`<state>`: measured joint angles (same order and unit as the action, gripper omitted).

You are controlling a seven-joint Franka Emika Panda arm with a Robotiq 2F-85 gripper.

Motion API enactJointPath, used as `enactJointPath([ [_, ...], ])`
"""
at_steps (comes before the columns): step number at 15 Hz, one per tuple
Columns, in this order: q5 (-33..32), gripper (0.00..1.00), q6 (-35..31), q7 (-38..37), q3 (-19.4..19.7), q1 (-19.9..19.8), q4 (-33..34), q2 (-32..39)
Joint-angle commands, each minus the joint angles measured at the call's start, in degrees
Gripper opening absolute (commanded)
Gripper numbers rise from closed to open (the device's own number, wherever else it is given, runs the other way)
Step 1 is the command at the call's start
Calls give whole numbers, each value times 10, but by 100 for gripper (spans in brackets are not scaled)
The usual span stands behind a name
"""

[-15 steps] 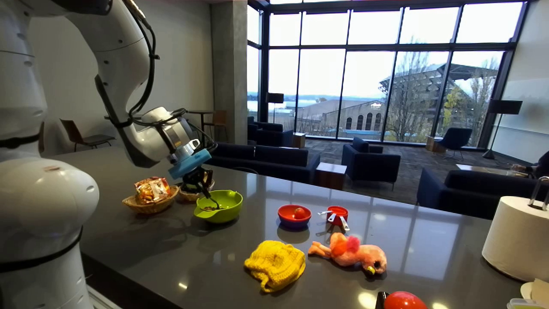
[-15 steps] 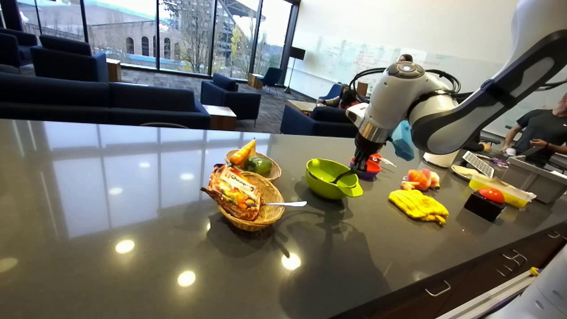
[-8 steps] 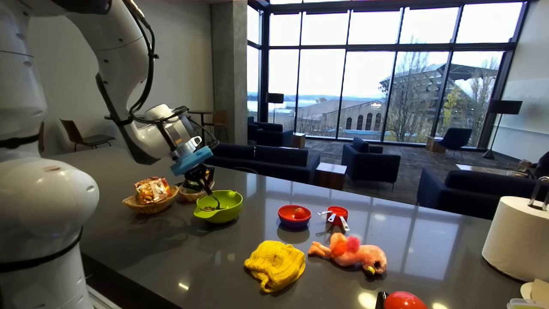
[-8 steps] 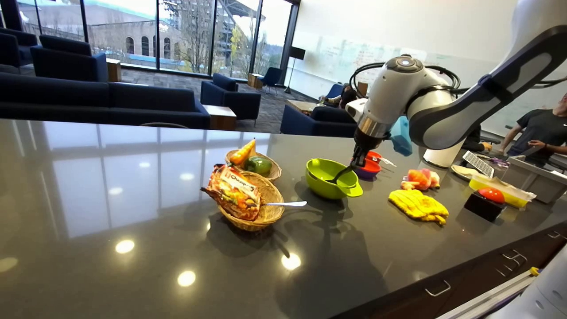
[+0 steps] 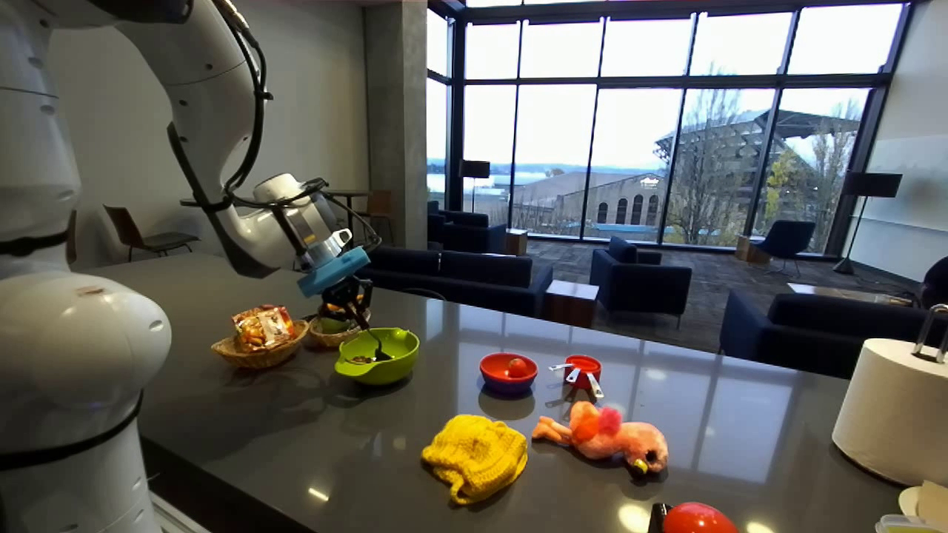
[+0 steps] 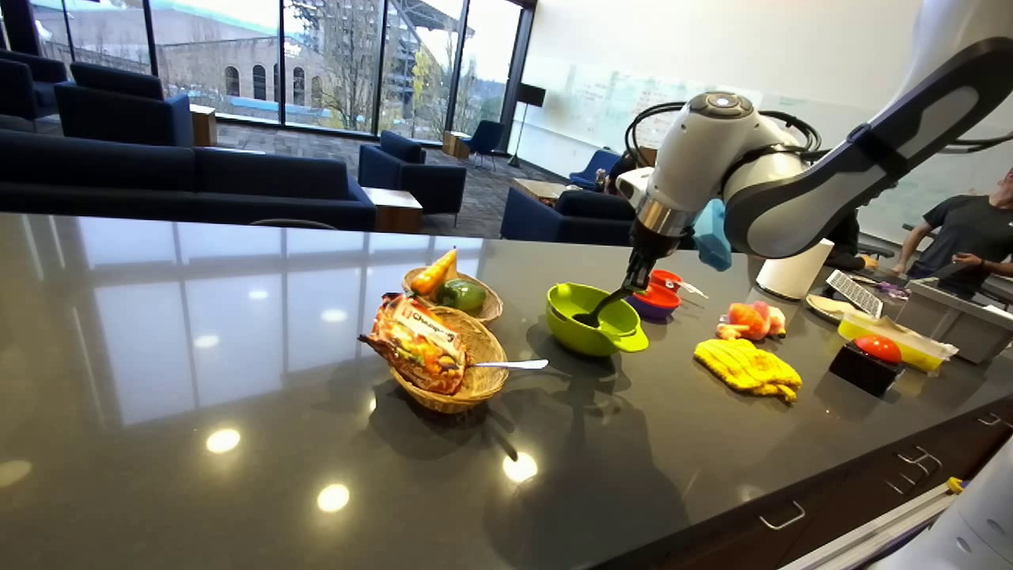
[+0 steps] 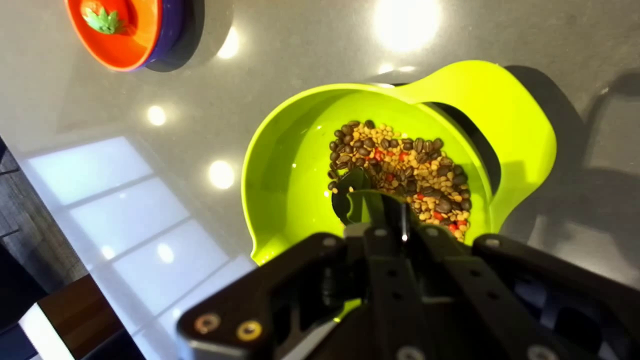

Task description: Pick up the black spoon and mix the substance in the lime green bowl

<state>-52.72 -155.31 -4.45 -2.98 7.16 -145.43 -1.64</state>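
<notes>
Since a second ago, we see that the black robot gripper [image 6: 635, 279] has gone up a bit. The scoop of the curved black spoon [image 6: 586, 320] has slid a little way across the round lime green plastic bowl [image 7: 272, 170], away from the bowl's handle. The jaws are pinched tight on the spoon.

Under everything we see a shiny grey counter [image 6: 158, 499], with window light gleaming on it. A yellow knitted cloth [image 5: 478, 455] lies near a fuzzy pink toy bird [image 5: 615, 442]. Farther back are dark blue sofas [image 5: 474, 277] and tall windows [image 5: 555, 118].

The lime green bowl sits on the counter. In it we see dark brown beans [image 7: 345, 145], tiny tan grains [image 7: 382, 133] and red bits [image 7: 378, 154], with the scoop at the edge of the pile. A small bowl, red inside and purple outside [image 5: 508, 384], holds a red fruit with green leaves [image 7: 103, 21]. Near that are red measuring cups [image 5: 585, 363]. A woven tan basket [image 6: 484, 340] holds a shiny orange food packet [image 6: 427, 344]; a matching basket [image 6: 492, 309] behind it holds an orange pointed thing [image 6: 435, 273] and a round green thing [image 6: 461, 295].
</notes>
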Motion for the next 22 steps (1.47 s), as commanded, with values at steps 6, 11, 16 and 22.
enactJointPath([
  [6,2,6,0,0,1,0,7,0],
  [11,2,6,0,0,1,0,7,2],
  [16,2,6,0,0,1,0,7,3],
  [22,2,6,0,0,1,0,7,3],
])
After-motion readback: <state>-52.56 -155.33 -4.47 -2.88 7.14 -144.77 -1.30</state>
